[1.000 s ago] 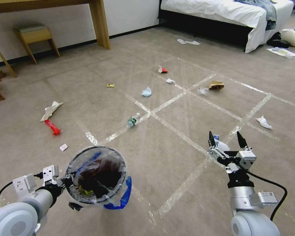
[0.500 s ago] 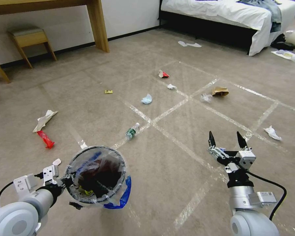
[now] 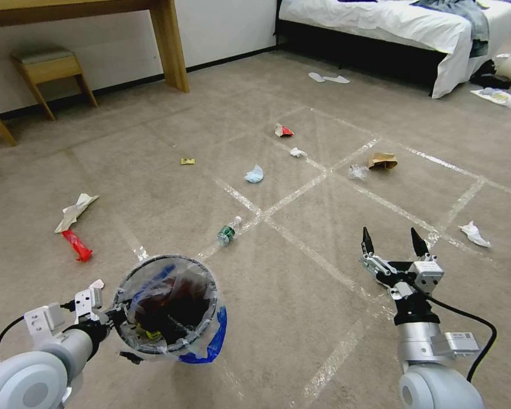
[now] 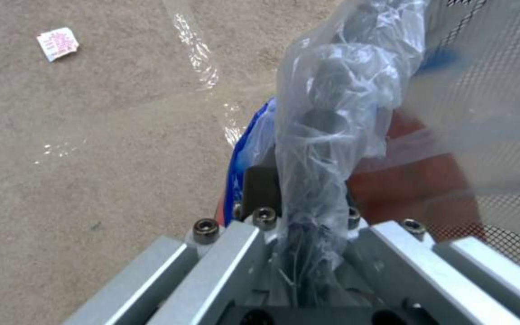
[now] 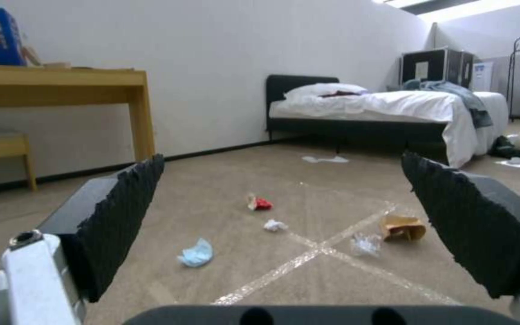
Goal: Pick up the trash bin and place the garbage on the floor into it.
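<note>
a bedroom with a plain white wall (image 3: 221, 28) and dark skirting along the far side. beige-brown carpet floor (image 3: 153, 187) crossed by shiny clear tape strips (image 3: 301, 227) in a grid. far left, a wooden bench (image 3: 164, 40) with a small wooden stool (image 3: 51, 65) under it. far right, a dark-framed bed (image 3: 392, 28) with white bedding and grey clothing on top. even indoor light.

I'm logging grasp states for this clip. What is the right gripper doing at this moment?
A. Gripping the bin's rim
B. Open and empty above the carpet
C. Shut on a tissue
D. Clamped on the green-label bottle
B: the right gripper has its fingers spread apart with nothing between them, above the floor, while the left gripper holds the trash bin.
</note>
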